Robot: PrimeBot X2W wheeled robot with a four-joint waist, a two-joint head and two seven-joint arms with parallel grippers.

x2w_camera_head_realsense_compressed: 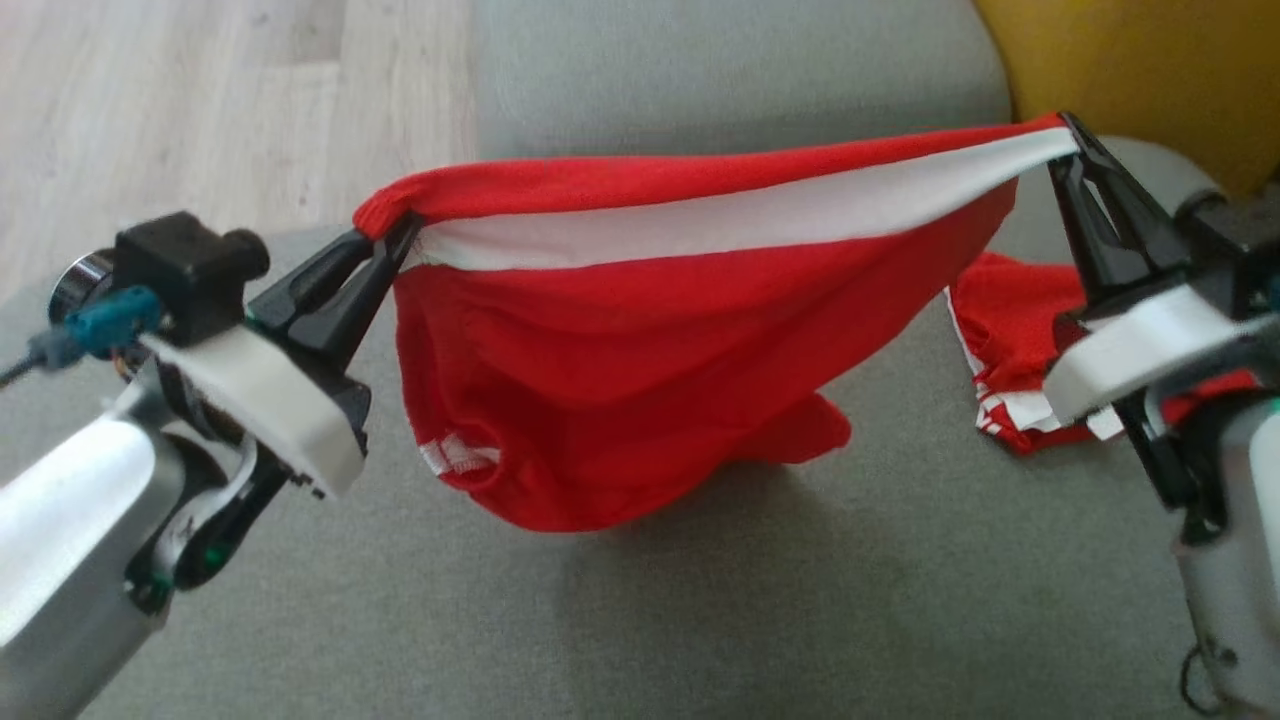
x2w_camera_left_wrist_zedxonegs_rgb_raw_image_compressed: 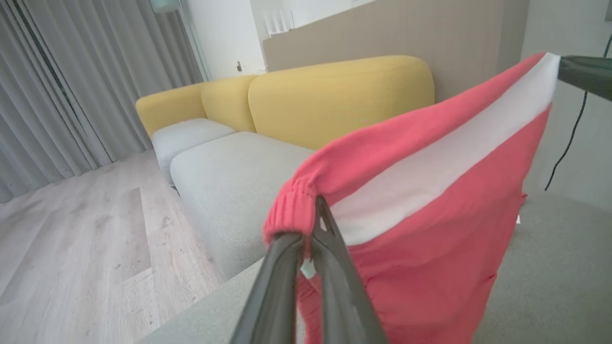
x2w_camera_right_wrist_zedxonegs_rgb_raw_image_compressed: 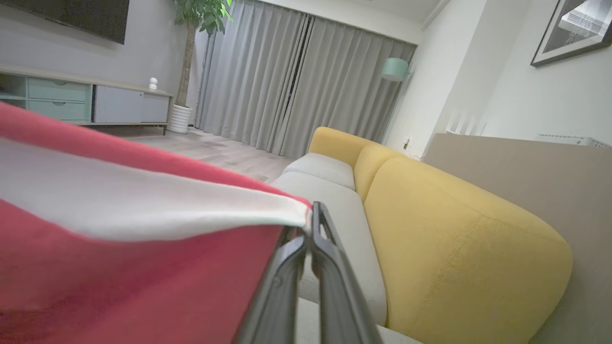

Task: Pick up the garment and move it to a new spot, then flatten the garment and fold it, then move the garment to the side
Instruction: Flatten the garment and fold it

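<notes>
The red garment [x2w_camera_head_realsense_compressed: 620, 400] hangs stretched between the two grippers above the grey sofa seat [x2w_camera_head_realsense_compressed: 900, 600]. A broad white band [x2w_camera_head_realsense_compressed: 740, 220] runs along its taut upper edge. The body sags in a pouch towards 6 o'clock, and whether its lowest fold touches the seat cannot be told. A small white ribbed patch [x2w_camera_head_realsense_compressed: 455, 455] near the lower hem at 7 o'clock is too blurred for any lettering to be read. Towards 3 o'clock another red part with thin white stripes [x2w_camera_head_realsense_compressed: 1010, 340] lies crumpled on the seat.

The left gripper [x2w_camera_head_realsense_compressed: 395, 235], at 9 o'clock of the garment, has its dark fingers pressed together on a ribbed red end. In the left wrist view the gripper [x2w_camera_left_wrist_zedxonegs_rgb_raw_image_compressed: 315, 208] pinches the gathered cloth [x2w_camera_left_wrist_zedxonegs_rgb_raw_image_compressed: 430, 229] at its tip. The right gripper [x2w_camera_head_realsense_compressed: 1068, 135], at 2 o'clock, pinches the far end of the white band. In the right wrist view its fingers [x2w_camera_right_wrist_zedxonegs_rgb_raw_image_compressed: 330, 267] meet on the edge of the garment [x2w_camera_right_wrist_zedxonegs_rgb_raw_image_compressed: 119, 267].

Beyond the seat, at 1 o'clock, rises the yellow sofa back [x2w_camera_head_realsense_compressed: 1150, 70]. Pale wooden floor [x2w_camera_head_realsense_compressed: 200, 100] lies at 10 o'clock. The right wrist view takes in grey curtains [x2w_camera_right_wrist_zedxonegs_rgb_raw_image_compressed: 311, 81], a potted plant [x2w_camera_right_wrist_zedxonegs_rgb_raw_image_compressed: 191, 57], a low cabinet [x2w_camera_right_wrist_zedxonegs_rgb_raw_image_compressed: 71, 100] and a framed picture [x2w_camera_right_wrist_zedxonegs_rgb_raw_image_compressed: 573, 28].
</notes>
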